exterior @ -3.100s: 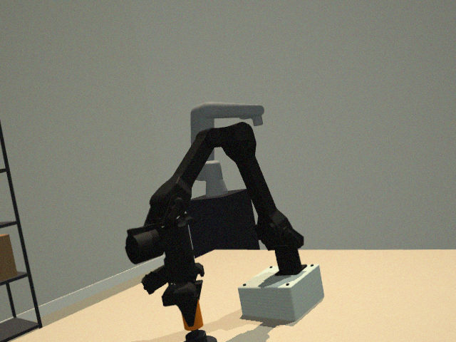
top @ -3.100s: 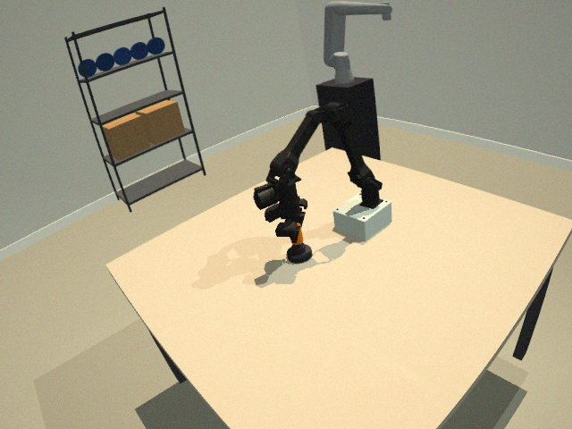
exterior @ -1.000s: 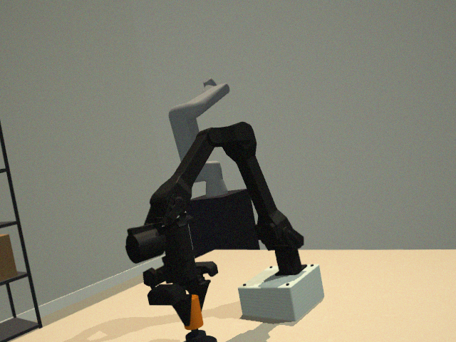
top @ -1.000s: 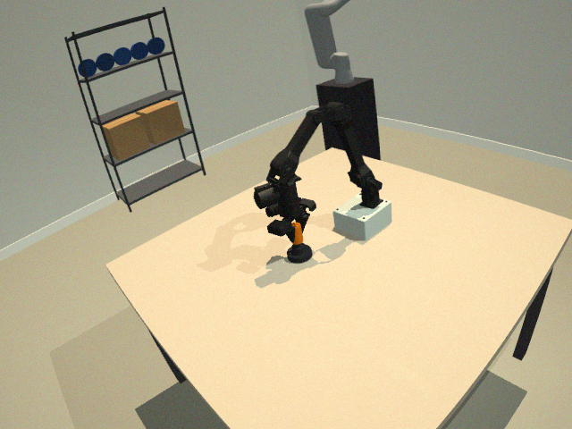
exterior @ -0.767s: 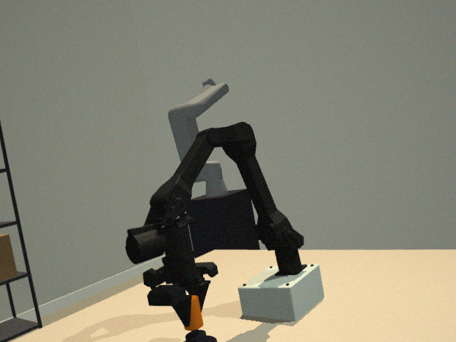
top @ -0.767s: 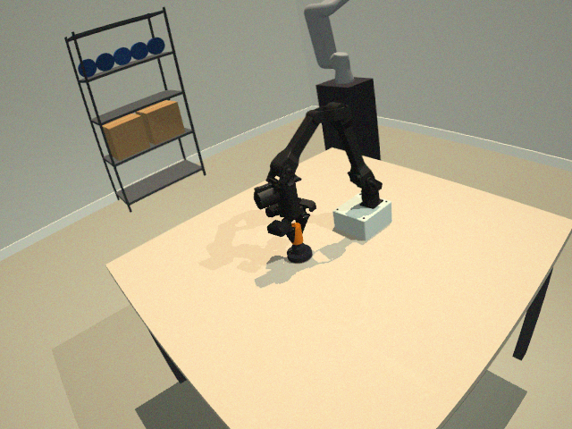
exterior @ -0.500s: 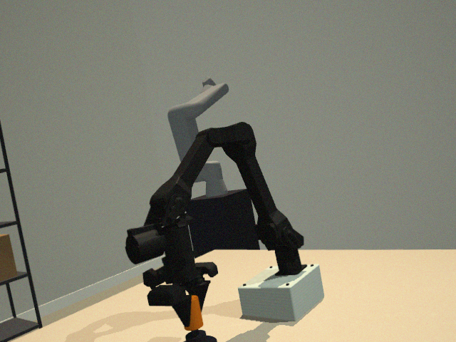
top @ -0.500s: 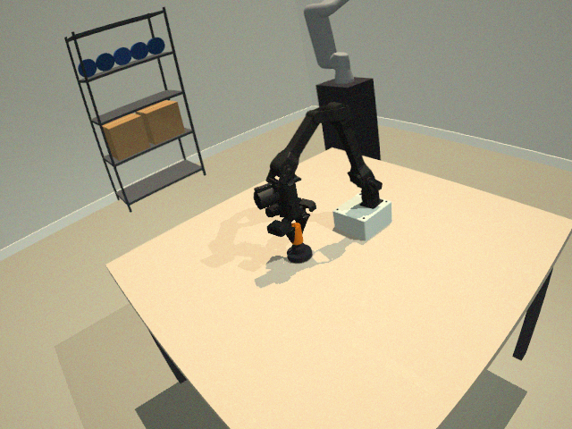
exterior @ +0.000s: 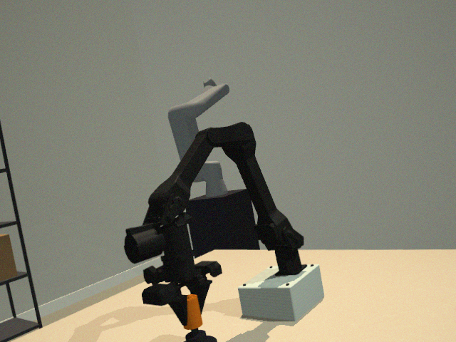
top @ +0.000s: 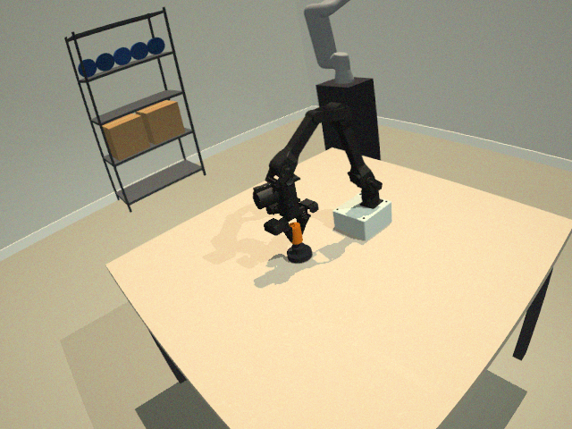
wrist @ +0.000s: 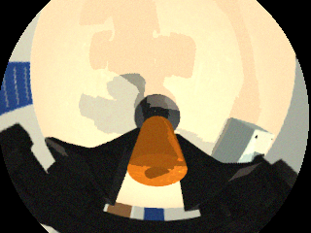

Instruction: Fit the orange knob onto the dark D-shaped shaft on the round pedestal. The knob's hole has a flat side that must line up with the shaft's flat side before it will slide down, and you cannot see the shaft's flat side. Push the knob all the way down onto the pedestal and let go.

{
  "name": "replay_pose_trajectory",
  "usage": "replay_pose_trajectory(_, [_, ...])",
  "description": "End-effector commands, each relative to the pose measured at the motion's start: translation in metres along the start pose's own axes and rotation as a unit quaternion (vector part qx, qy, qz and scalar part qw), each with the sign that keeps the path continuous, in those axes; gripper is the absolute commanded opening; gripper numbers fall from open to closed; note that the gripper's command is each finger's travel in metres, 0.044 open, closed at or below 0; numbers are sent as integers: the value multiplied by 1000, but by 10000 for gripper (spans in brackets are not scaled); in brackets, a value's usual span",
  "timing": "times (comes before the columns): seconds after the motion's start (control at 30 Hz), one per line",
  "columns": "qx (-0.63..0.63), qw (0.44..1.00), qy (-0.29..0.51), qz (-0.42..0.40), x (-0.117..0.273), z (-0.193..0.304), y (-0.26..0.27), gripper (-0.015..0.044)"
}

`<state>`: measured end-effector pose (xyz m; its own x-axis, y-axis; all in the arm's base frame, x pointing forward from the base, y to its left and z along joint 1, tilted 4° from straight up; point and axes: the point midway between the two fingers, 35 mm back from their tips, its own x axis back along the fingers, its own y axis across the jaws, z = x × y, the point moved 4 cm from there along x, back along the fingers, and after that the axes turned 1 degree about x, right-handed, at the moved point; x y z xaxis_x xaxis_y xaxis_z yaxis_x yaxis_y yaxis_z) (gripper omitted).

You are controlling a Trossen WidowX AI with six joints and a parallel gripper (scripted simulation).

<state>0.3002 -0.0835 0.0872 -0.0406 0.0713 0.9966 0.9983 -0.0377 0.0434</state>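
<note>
The orange knob (top: 296,233) (exterior: 193,313) (wrist: 156,146) is a tapered piece held between the fingers, leaning slightly in the top and exterior views. My gripper (top: 298,234) (exterior: 192,316) (wrist: 157,134) is shut on it, one finger on each side. The dark round pedestal (top: 298,253) (exterior: 200,337) (wrist: 169,108) stands on the table directly below the knob. The knob's lower end is above the pedestal's wide base, at the top of its narrower middle part. The D-shaped shaft is hidden, and so are its flat side and the knob's hole.
The pale box (top: 353,226) (exterior: 266,303) (wrist: 235,141) under the arm's base stands on the table (top: 323,332) (exterior: 386,294), behind and right of the pedestal in the top and exterior views. A shelf rack (top: 155,182) and a grey arm on a black stand (exterior: 222,221) are in the background.
</note>
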Motion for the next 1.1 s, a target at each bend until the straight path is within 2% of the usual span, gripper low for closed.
replay_pose_trajectory(0.0, [-12,1000,-1,-5,-1,-1,4,0])
replay_pose_trajectory(0.63, [-12,1000,-1,-5,2,0,2,0])
replay_pose_trajectory(0.87, [-111,994,0,-5,3,0,-1,0])
replay_pose_trajectory(1.07, [-116,993,0,-5,0,1,-4,0])
